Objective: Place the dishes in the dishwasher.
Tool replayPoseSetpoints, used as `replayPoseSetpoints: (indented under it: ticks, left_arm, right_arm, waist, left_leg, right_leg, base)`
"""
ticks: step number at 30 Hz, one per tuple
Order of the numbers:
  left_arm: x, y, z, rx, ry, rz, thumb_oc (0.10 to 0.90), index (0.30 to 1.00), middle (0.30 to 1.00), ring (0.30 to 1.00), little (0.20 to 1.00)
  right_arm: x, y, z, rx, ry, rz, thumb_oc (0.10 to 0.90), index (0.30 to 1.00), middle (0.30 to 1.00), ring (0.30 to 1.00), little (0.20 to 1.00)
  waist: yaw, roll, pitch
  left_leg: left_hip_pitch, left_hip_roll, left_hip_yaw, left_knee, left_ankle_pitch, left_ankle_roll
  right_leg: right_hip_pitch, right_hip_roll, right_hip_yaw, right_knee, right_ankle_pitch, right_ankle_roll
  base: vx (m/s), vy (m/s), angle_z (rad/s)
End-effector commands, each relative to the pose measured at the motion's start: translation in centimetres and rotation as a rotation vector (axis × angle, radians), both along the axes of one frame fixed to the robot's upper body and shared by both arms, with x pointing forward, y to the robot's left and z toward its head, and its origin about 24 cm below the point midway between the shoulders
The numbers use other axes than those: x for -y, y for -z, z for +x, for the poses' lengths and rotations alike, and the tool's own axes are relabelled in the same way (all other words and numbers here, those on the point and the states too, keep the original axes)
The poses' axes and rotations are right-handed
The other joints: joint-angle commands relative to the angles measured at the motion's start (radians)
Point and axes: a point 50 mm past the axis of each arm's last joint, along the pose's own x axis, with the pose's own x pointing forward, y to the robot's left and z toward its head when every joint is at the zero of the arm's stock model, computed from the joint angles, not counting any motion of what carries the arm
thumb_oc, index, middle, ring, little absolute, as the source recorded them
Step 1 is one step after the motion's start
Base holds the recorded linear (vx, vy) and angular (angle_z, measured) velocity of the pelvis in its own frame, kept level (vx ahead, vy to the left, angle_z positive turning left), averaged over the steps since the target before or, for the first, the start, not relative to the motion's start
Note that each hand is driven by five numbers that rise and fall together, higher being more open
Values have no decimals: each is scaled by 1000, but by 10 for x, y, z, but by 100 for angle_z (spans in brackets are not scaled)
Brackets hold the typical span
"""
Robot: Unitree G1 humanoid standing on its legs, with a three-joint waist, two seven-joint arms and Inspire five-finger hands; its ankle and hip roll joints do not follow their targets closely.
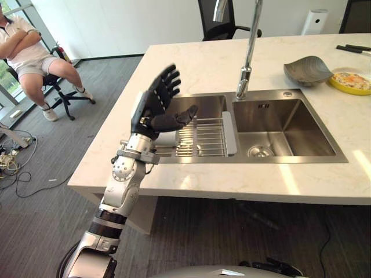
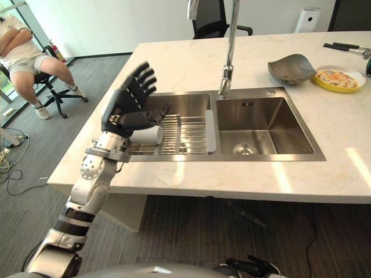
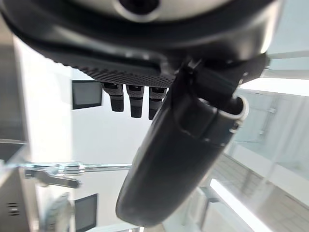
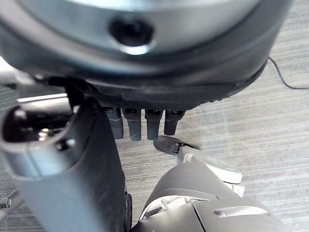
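The left robot hand [image 1: 156, 107] is raised above the near left corner of the tabletop [image 1: 203, 66], palm facing sideways, its fingers [image 1: 168, 81] straight and spread apart and its thumb [image 1: 179, 119] sticking out sideways toward the sink; it holds nothing. In its own wrist view the fingers [image 3: 135, 99] point straight out and the thumb [image 3: 178, 159] lies across the front, with nothing between them. The right robot hand [image 4: 145, 87] shows in its own wrist view, hanging over the grey carpeted floor [image 4: 270, 121], fingers [image 4: 145, 125] straight and apart from the thumb [image 4: 72, 179], empty.

Just beyond and below the left robot hand, a white cup [image 2: 146, 135] lies on its side at the near left end of a wire rack [image 1: 203, 139] that sits in the left basin of the steel double sink [image 1: 278, 130]. To the right of the hand, behind the divider between the basins, stands a tall tap [image 1: 248, 58].

Well to the right of the left robot hand and farther back, on the tabletop past the right basin, sit a grey bowl [image 1: 307, 70] and, touching or just beside it, a yellow plate [image 1: 351, 81] with a patterned face.

Far off to the left of the hand, past the tabletop, a person [image 1: 29, 58] sits on a chair with arms folded.
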Motion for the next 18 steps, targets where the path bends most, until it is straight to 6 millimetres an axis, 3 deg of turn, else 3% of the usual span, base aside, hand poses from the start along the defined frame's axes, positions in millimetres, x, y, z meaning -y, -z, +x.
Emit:
replayPoseSetpoints:
  ticks: [1, 6, 8, 10, 13, 14, 15, 18]
  left_arm:
    - [2, -47, 7, 224, -1, 73, 800, 900, 900, 900, 900]
    - [-12, -31, 19, 175, -106, 324, 800, 900, 900, 900, 900]
    - [-9, -23, 26, 140, -83, 456, 800, 900, 900, 900, 900]
    - [-9, -19, 30, 137, -95, 547, 800, 900, 900, 900, 900]
    - [-8, -19, 33, 145, -96, 602, 800, 900, 900, 900, 900]
    - [-8, -27, 37, 221, -131, 777, 800, 900, 900, 900, 900]
    - [-8, -27, 37, 221, -130, 777, 800, 900, 900, 900, 900]
    - [-13, -27, 43, 276, -144, 1036, 800, 900, 900, 900, 900]
  right_arm:
    - [-11, 4, -7, -39, -35, 41, 800, 900, 900, 900, 900]
    - [-17, 7, -16, -54, -27, 61, 800, 900, 900, 900, 900]
    - [2, 1, -6, -49, 2, 22, 800, 900, 900, 900, 900]
    - [5, 0, -5, -57, 28, 12, 800, 900, 900, 900, 900]
    - [6, 0, -4, -54, 36, 10, 800, 900, 900, 900, 900]
    - [5, 0, -3, -54, 52, 18, 800, 900, 900, 900, 900]
    - [5, 0, -3, -54, 52, 18, 800, 900, 900, 900, 900]
    - [3, 0, 2, -42, 46, 16, 800, 900, 900, 900, 900]
  waist:
    - [-5, 10, 12]
    - [-22, 10, 12]
    - [-11, 11, -1]
    - [-5, 11, -7]
    - [-7, 11, -9]
    - [-7, 7, -13]
    - [-6, 7, -13]
    - [-13, 4, -23]
  left_leg:
    - [-76, -17, 12, 51, -36, -3]
    - [-70, -18, 29, 54, -44, -2]
    - [-50, -15, 17, 47, -64, -10]
    - [-44, -17, 16, 43, -68, -8]
    - [-40, -18, 18, 41, -71, -7]
    - [-37, -24, 21, 36, -77, -3]
    - [-37, -24, 22, 36, -77, -3]
    - [-37, -35, 28, 23, -83, 4]
  right_leg:
    - [53, -23, -50, 15, -148, 64]
    - [50, -16, -42, 15, -142, 63]
    - [65, -7, -29, 15, -157, 70]
    - [69, -6, -30, 15, -155, 71]
    - [71, -6, -29, 15, -153, 72]
    - [69, -9, -30, 15, -141, 79]
    - [69, -9, -30, 15, -141, 79]
    - [53, -13, -19, 15, -126, 92]
  base:
    - [44, -27, -8]
    - [26, -5, -2]
    - [128, -12, -8]
    - [57, 8, -4]
    - [20, 12, 0]
    - [59, 35, -2]
    - [57, 51, -2]
    - [30, 48, -4]
